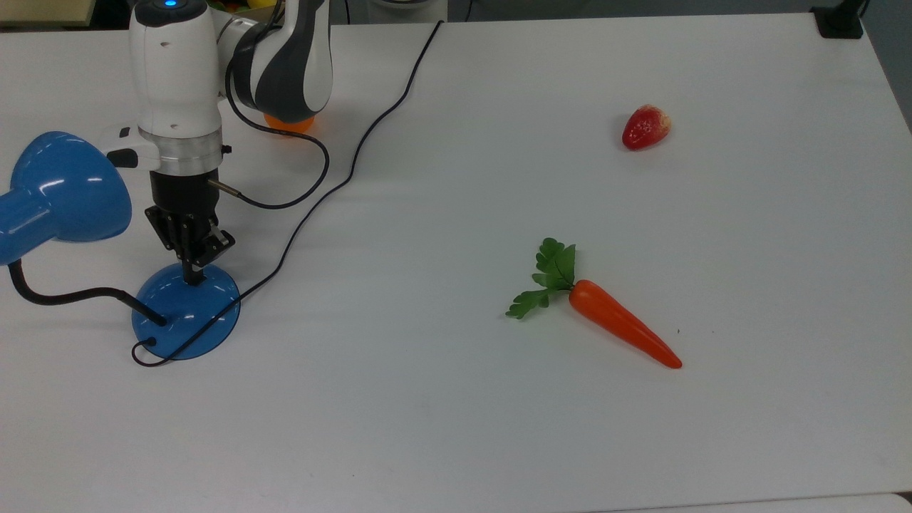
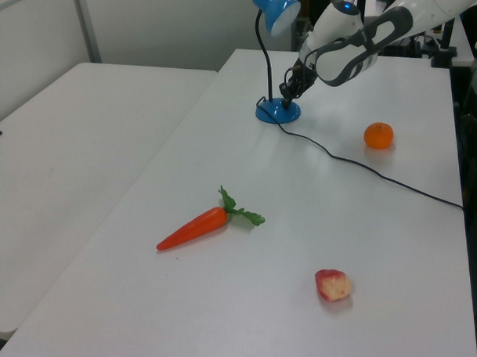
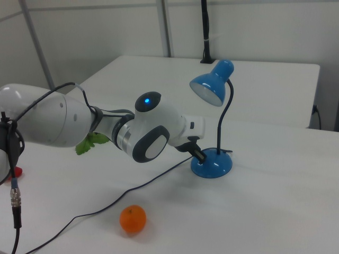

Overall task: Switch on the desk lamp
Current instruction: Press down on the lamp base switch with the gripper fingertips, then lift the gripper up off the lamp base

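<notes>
The blue desk lamp stands at the top view's left, with its bell shade [image 1: 65, 187] on a black bendy neck [image 1: 64, 296] over the round domed base [image 1: 187, 313]. My gripper [image 1: 192, 276] points down at a slant, fingers shut together, the tip touching the upper part of the base where the small switch sits. The fingertip hides the switch. In the left view the gripper [image 2: 285, 96] meets the base [image 2: 277, 112]. The right view has the gripper [image 3: 200, 155] on the base [image 3: 213, 165], and the shade [image 3: 211, 85] looks dim inside.
The lamp's thin black cord [image 1: 356, 151] runs from the base across the table to its far edge. An orange [image 1: 288, 125] lies partly under my arm. A toy carrot [image 1: 618, 326] lies mid-table, and a strawberry [image 1: 646, 127] lies at the top view's upper right.
</notes>
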You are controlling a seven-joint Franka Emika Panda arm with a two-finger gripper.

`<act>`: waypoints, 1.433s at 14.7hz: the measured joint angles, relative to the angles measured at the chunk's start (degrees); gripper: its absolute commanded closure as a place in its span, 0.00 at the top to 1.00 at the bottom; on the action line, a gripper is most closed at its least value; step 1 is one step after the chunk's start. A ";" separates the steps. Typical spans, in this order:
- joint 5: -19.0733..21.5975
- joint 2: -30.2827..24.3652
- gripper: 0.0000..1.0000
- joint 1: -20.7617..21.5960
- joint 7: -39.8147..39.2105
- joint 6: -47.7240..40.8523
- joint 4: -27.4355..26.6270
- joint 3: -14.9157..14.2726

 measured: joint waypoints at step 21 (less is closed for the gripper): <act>0.00 1.37 0.01 -0.08 0.04 0.02 1.96 0.00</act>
